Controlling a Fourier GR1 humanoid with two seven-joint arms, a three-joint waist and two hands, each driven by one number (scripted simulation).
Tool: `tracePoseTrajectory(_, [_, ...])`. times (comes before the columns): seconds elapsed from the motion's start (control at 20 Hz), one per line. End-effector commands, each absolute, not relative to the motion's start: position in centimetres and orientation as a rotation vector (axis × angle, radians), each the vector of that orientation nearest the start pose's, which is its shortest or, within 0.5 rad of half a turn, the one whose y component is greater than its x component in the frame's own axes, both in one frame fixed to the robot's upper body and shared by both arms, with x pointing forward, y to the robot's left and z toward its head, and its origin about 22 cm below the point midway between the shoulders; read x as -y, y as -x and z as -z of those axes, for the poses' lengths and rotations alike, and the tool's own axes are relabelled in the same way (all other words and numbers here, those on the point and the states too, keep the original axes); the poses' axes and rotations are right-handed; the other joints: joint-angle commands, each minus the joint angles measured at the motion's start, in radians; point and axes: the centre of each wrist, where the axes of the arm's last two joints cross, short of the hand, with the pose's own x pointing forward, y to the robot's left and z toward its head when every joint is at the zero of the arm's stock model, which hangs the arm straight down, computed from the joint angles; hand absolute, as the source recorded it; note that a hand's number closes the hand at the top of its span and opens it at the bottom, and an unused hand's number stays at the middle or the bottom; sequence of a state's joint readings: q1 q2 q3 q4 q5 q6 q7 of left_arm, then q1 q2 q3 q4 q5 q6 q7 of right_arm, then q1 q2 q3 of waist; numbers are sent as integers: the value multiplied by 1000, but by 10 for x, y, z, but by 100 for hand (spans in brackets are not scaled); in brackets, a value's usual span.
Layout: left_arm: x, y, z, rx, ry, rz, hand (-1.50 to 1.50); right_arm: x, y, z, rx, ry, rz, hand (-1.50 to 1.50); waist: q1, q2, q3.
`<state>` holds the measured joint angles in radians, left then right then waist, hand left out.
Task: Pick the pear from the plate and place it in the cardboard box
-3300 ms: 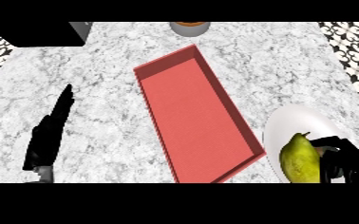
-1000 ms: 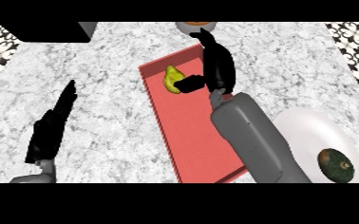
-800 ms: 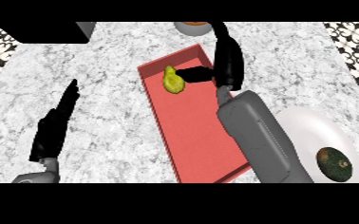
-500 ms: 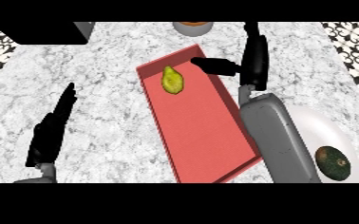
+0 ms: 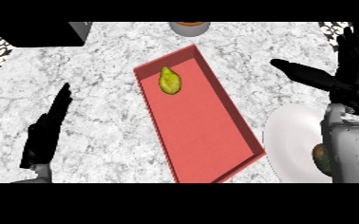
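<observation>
A yellow-green pear point(image 5: 169, 80) lies alone in the far end of the long red open box point(image 5: 232, 115), which runs slantwise across the counter. At the right edge sits the white plate point(image 5: 289, 142), and a dark green-brown fruit point(image 5: 322, 156) on it peeks out beside my grey right forearm. My right hand point(image 5: 335, 78) is open at the far right, thumb stretched toward the box, well apart from the pear. My left hand point(image 5: 46, 129) rests open at the lower left, fingers straight and pointing up.
A grey cup with an orange inside point(image 5: 189, 26) stands at the counter's far edge behind the box. A dark block point(image 5: 42, 33) fills the far left corner. Patterned black-and-white strips mark the counter's left and right sides.
My right hand let go of the pear in the box's far end, opened, and drew back to the right. The pear stays put. The left hand has not moved.
</observation>
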<state>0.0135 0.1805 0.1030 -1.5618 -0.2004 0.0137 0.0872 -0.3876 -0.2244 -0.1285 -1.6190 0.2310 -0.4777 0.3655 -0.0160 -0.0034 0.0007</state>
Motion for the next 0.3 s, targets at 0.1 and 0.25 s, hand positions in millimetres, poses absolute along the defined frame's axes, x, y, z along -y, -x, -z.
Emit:
tracePoseTrajectory(0.1, [-278, -224, 9, 1446, -394, 183, 0, 356, -260, -133, 1720, 626, 276, -150, -1, 1, 0])
tracePoseTrajectory(0.25, [-280, -221, -3, 1445, -388, 189, 0, 381, -231, -127, 1733, 609, 228, -150, 5, 0, 0])
